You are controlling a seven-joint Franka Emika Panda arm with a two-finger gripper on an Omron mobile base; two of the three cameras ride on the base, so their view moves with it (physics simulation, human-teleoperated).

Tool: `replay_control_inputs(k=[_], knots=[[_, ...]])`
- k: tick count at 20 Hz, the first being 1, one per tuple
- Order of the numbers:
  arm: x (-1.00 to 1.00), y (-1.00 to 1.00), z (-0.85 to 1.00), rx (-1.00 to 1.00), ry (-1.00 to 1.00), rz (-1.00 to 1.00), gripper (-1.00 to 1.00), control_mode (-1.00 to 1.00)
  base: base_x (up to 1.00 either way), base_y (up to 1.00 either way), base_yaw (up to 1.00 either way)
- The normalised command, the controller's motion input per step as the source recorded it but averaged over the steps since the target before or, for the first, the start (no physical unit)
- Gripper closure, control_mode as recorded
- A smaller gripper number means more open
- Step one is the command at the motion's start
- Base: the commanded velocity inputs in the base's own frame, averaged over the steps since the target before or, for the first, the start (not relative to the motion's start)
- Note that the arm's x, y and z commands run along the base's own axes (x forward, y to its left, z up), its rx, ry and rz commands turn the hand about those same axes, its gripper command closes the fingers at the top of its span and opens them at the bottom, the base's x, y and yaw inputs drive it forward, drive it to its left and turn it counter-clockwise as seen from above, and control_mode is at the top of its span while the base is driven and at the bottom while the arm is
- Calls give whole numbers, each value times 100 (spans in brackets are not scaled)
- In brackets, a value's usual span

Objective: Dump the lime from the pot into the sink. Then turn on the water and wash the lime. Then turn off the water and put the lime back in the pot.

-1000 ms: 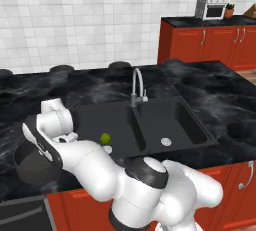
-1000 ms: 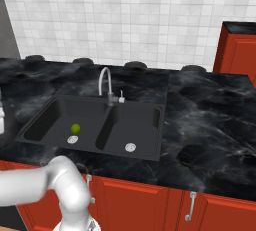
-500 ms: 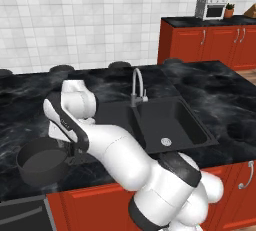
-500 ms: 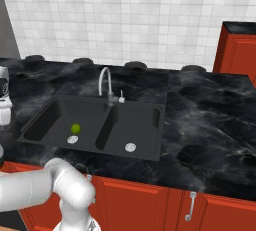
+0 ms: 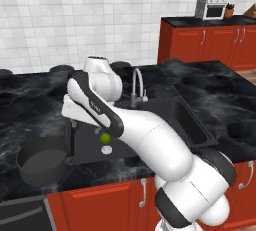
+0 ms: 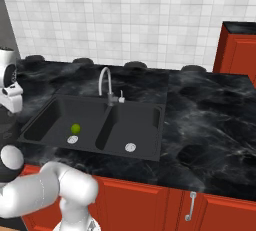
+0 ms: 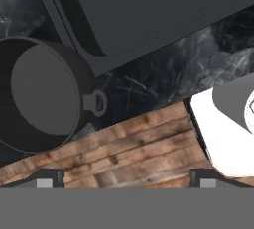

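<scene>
Down at the front edge of the counter (image 5: 30, 105) we see the pot (image 5: 42, 160) standing upright with its mouth open and nothing inside, one small side handle turned toward the sink (image 6: 150, 140). Our gripper (image 7: 126, 177) hangs above this corner with its jaws spread wide and nothing between them; in the hand view the two dark fingertips (image 7: 49, 177) stand far apart over the wooden floor (image 7: 124, 148) below the counter's edge, with the pot up to the left. Just beyond the pot lies the black double sink, and the lime (image 6: 75, 128) rests on the bottom of the basin nearer the pot, close beside that basin's silver drain (image 6: 72, 139). We cannot tell whether the two touch. Between the two basins, at the back rim, the curved grey faucet (image 6: 106, 82) rises, and we see no water running from it. Farther off, red cabinets (image 5: 200, 45) stand against the white tiled wall (image 6: 130, 15), with a small oven (image 5: 211, 6) on top.
</scene>
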Motion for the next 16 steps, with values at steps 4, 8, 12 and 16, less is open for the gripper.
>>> replay_control_inputs(k=[4, 8, 12, 16], knots=[[-18, -88, 66, -1, -23, 12, -100, -100, 0, 0, 0], [-1, -95, 56, 0, -17, 13, -100, -100, 0, 0, 0], [0, -100, 32, 2, -13, 17, -100, -100, 0, 0, 0], [1, -100, 7, 4, -16, 24, -100, -100, 0, 0, 0]])
